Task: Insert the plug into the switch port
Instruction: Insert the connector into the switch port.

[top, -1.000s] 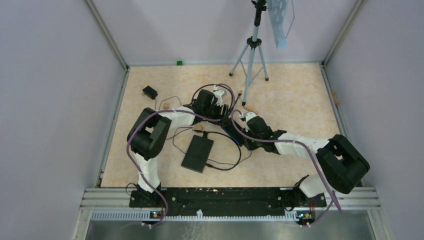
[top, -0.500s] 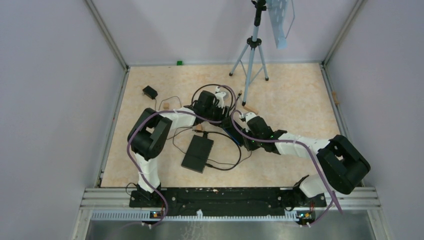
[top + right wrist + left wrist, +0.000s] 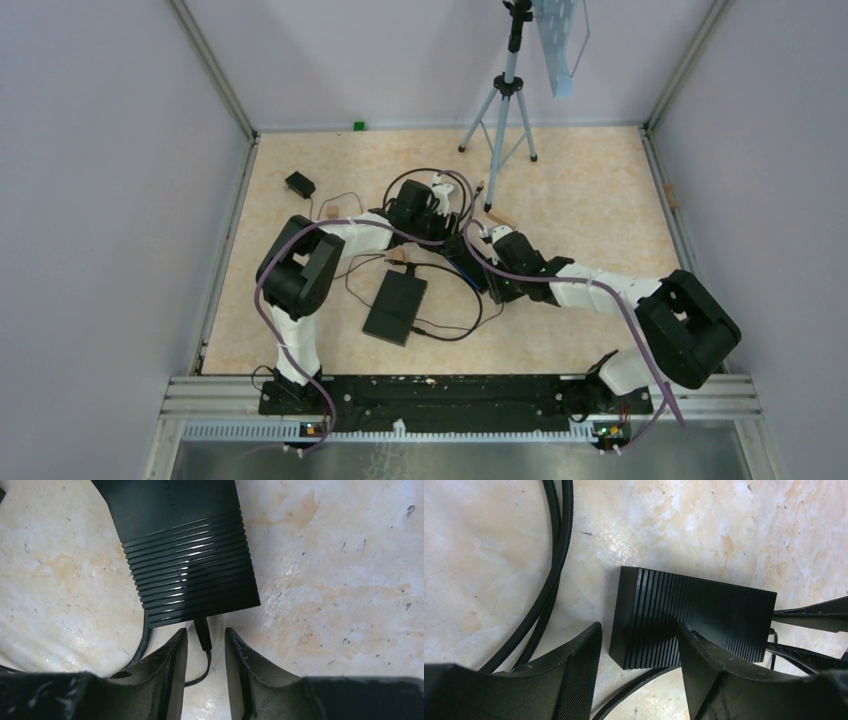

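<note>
The switch is a black ribbed box [image 3: 694,615] on the marbled table, and lies between the two arms in the top view [image 3: 468,262]. My left gripper [image 3: 639,627] is open and straddles one corner of the switch, with its right finger [image 3: 704,655] lying over the ribbed top. In the right wrist view the switch [image 3: 190,565] lies just ahead. A small black plug [image 3: 202,632] with a thin cable sits in the switch's near edge. My right gripper [image 3: 206,632] is narrowly open around the plug, with a gap on both sides.
A flat black box [image 3: 395,305] lies near the switch with thin cables [image 3: 455,310] looped round it. Thick black cables [image 3: 554,555] curve past the left gripper. A small black adapter [image 3: 299,184] lies far left. A tripod [image 3: 503,110] stands at the back.
My left wrist has shifted slightly to the right, toward the switch. The right arm has barely moved.
</note>
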Action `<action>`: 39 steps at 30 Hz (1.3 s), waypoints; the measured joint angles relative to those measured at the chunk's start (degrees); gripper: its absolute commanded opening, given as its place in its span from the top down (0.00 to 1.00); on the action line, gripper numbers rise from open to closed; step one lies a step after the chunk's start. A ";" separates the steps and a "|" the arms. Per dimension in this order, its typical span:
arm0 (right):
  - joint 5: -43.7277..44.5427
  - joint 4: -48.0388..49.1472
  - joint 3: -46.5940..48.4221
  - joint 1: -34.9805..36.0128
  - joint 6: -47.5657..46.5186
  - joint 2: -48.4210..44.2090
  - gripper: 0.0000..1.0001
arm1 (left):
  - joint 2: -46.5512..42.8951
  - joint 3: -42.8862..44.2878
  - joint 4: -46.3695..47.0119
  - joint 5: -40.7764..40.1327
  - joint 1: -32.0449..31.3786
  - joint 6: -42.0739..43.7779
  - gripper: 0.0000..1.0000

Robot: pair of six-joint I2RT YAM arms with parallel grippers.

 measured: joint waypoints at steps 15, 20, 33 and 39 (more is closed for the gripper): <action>-1.11 -2.34 1.03 0.00 -1.42 0.50 0.96 | 0.35 0.61 -0.92 0.50 0.00 0.31 0.38; -3.67 -1.73 1.03 0.04 -4.13 0.42 1.00 | 0.52 0.59 -0.68 2.01 -0.13 0.76 0.38; -5.60 -2.25 -0.26 0.07 -10.36 -1.70 1.00 | 0.52 -2.89 6.58 7.61 -0.09 3.52 0.51; -5.95 -1.75 -0.96 0.07 -12.17 -1.73 1.00 | 0.50 -3.80 8.66 9.29 -0.37 6.16 0.55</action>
